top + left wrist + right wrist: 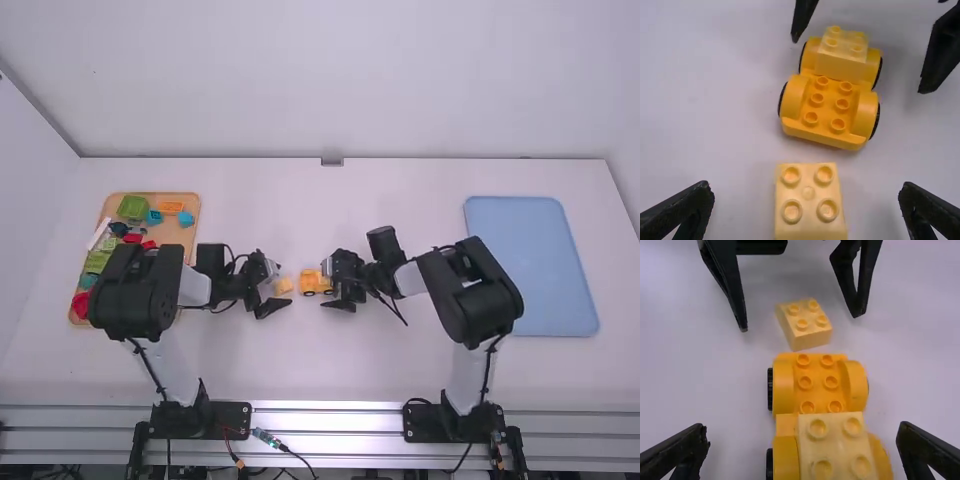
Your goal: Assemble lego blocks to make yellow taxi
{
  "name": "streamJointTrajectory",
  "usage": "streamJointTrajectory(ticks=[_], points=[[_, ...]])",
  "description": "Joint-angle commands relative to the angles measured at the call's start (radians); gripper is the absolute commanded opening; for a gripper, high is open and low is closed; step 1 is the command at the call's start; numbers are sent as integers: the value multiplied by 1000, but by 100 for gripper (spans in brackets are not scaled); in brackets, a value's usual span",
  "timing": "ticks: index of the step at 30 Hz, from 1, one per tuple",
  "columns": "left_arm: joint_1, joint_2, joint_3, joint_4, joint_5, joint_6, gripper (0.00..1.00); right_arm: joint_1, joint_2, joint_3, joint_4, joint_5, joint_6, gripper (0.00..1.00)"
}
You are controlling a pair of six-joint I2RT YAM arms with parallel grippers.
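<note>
Left jaws: spread astride a loose, square, pale-yellow plastic block (808,220) on the bench (300,370), presumably for pickup. Right jaws: spread astride the wheeled orange-yellow plastic chassis (818,371) bearing a similar block (836,442), likely for steadying.

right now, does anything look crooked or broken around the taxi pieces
Nothing stands out. The yellow wheeled base stands upright, a pale yellow 2x2 brick on one end. The loose 2x2 brick sits studs up just off the other end, with no visible damage.
</note>
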Motion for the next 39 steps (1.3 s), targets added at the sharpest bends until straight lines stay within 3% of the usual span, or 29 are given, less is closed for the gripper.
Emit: streamJointTrajectory(ticks=[1,3,7,16,39], points=[[-2,11,4,3,11,16,94,-3,28,29,-2,-6,2,99],[1,11,-1,15,1,14,84,-3,33,31,-1,-6,2,99],[0,11,-16,45,3,14,74,-3,35,31,-1,-6,2,99],[-1,11,-19,49,11,14,64,-3,35,31,0,-6,1,99],[-26,11,-21,47,-7,14,57,6,35,31,7,-10,1,99]])
